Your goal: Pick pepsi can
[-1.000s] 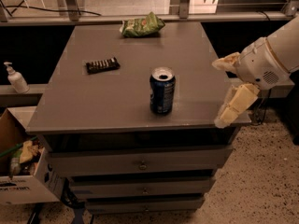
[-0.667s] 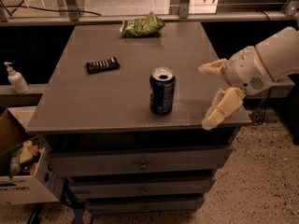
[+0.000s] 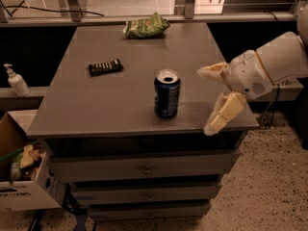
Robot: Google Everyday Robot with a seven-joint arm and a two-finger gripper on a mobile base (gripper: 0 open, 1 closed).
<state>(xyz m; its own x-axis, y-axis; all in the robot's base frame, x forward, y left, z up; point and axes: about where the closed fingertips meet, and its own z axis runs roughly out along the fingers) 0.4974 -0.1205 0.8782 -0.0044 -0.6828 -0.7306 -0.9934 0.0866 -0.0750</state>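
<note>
Gripper [image 3: 206, 100] beside upright pepsi can [image 3: 167, 94], fingers [image 3: 226, 110] spread, not touching

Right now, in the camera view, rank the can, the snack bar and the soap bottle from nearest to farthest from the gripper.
The open gripper hovers at the table's front corner.
1. Can: near the table's front, right beside the gripper.
2. Snack bar: mid-table, beyond the can.
3. Soap bottle: off the table, on the ledge at the far side.

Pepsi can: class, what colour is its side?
The pepsi can is dark blue with white markings, seen in camera view. The open hand is beside it.
</note>
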